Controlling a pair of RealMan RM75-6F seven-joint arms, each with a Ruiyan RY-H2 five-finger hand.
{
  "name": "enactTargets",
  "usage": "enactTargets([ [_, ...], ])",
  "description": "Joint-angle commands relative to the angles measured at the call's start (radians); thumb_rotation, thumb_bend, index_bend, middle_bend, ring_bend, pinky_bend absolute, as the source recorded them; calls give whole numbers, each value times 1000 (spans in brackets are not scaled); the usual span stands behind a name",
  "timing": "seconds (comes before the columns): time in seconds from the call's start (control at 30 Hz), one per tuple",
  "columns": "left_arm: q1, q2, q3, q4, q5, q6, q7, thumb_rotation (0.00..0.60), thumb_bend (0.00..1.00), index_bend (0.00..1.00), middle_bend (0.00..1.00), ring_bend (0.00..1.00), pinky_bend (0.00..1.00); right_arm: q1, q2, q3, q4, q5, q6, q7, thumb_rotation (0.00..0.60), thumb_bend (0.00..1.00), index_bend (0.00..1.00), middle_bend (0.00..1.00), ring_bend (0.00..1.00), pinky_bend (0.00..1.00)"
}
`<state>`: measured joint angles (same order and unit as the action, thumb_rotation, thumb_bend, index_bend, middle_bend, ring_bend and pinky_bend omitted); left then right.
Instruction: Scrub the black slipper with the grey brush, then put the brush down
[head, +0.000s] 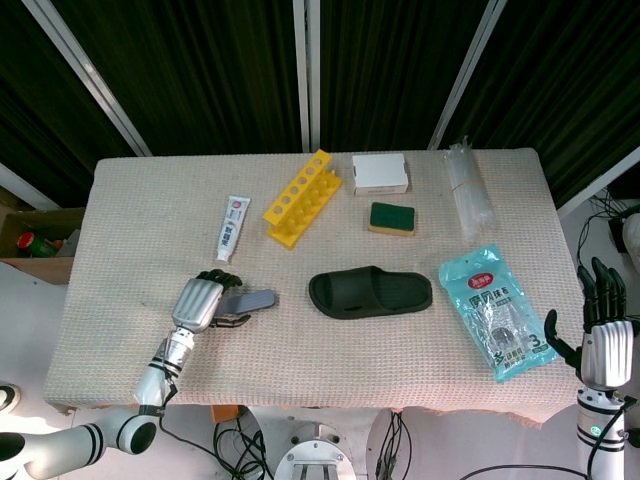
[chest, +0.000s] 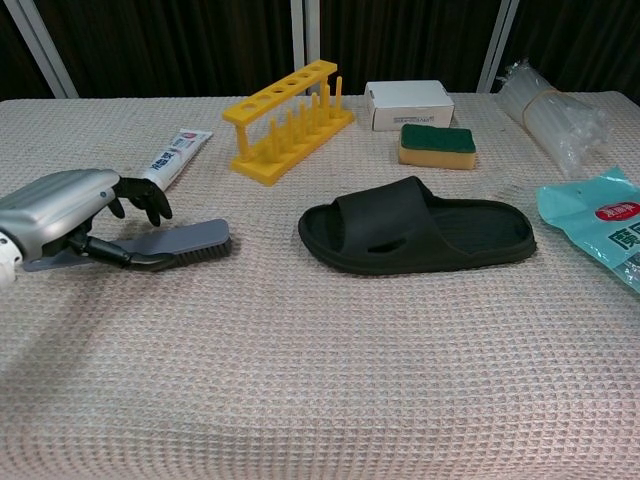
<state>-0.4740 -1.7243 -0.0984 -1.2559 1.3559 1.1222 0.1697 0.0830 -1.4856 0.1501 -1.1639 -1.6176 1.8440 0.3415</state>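
Brush lies flat on the desk, our left hand curled over its handle, grip unconfirmed; slipper waits nearby, right hand spread, empty.

toothpaste tube print illegible, blue packet characters unreadable

Table is covered in beige waffle-weave cloth. Slipper black, brush grey with dark bristles. Left hand silver-backed, fingers black. Rack yellow, sponge yellow topped with green, box white, packet teal with a red logo, tube white with blue print
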Motion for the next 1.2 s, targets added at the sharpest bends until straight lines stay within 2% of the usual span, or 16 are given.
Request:
enactTargets([
  [0.03,0,-5,-3,2,-7,4,15,340,187,371,388,288,356,0,1,0,1,0,0,1,600,484,0,0,0,0],
  [0.5,-2,-5,5,-1,-7,4,22,344,202,398,409,302,372,-3,-2,-3,0,2,-4,-5,600,488,0,0,0,0],
  [0.73,-4,-8,2,1,-18,-8,13,428,221,408,415,304,372,-6,2,-7,-5,7,-14,-9,600,488,0,0,0,0],
  [1.2,-6,10,5,-22,-15,-19,-31,436,229,415,422,309,376,-9,7,-11,-11,6,-20,-10,600,489,0,0,0,0],
])
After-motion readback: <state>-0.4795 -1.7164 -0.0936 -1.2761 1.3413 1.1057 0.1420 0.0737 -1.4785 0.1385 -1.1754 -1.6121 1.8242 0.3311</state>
